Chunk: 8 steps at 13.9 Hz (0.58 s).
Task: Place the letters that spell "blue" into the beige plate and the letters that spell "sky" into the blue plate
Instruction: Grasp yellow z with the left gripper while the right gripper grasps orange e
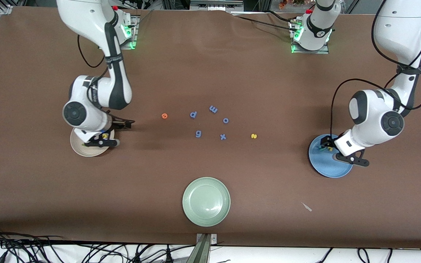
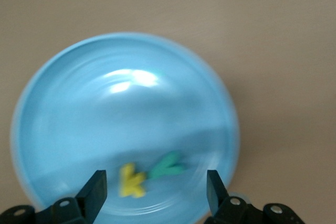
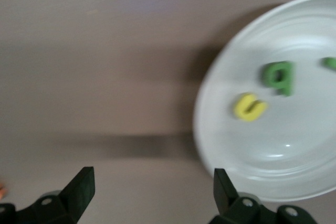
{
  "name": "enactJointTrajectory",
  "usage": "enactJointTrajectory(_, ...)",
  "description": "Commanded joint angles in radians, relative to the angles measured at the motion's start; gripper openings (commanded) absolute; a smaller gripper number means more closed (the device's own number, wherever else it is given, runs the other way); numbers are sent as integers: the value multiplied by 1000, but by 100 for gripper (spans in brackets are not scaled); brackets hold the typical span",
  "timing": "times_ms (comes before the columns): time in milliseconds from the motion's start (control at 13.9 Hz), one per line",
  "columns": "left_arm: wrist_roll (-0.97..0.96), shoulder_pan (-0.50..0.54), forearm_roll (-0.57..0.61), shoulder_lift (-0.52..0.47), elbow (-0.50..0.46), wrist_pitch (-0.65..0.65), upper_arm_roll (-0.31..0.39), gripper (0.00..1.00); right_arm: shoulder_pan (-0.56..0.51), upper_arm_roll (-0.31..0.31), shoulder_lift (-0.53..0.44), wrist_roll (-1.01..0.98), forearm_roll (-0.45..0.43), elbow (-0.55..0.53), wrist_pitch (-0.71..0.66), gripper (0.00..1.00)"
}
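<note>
The blue plate (image 1: 336,168) (image 2: 79,114) lies toward the left arm's end of the table, with a yellow k (image 2: 131,180) and a teal y (image 2: 167,165) in it. My left gripper (image 1: 325,143) (image 2: 156,192) hangs open just over those two letters, holding nothing. The beige plate (image 1: 80,148) (image 3: 294,177) holds a yellow u (image 3: 250,107), a dark green b (image 3: 278,77) and a green l (image 3: 329,62). My right gripper (image 1: 121,125) (image 3: 152,190) is open over bare table beside that plate. An orange e (image 1: 164,115) and a yellow s (image 1: 254,136) lie on the table.
All-blue letters p (image 1: 193,114), m (image 1: 213,109), o (image 1: 226,120), g (image 1: 198,134) and x (image 1: 223,137) are scattered mid-table between the e and the s. A pale green plate (image 1: 206,201) sits nearer the front camera. A small scrap (image 1: 306,206) lies beside it.
</note>
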Motion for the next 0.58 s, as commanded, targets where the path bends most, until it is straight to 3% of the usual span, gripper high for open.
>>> enactJointTrajectory(0, -12, -129, -160, -10, -5, -1, -11, 87, 75, -9, -47, 64, 9, -12, -32, 100)
enactJointTrajectory(144, -48, -167, -274, 21, -3, 58, -54, 87, 150, -9, -47, 148, 14, -17, -23, 100)
enactJointTrajectory(361, -126, -241, -271, 39, -3, 83, -55, 84, 210, -8, -73, 200, 17, -41, 20, 100)
enactJointTrajectory(505, -196, -299, -261, 53, -3, 85, -55, 83, 265, -8, -90, 222, 19, -110, 134, 100)
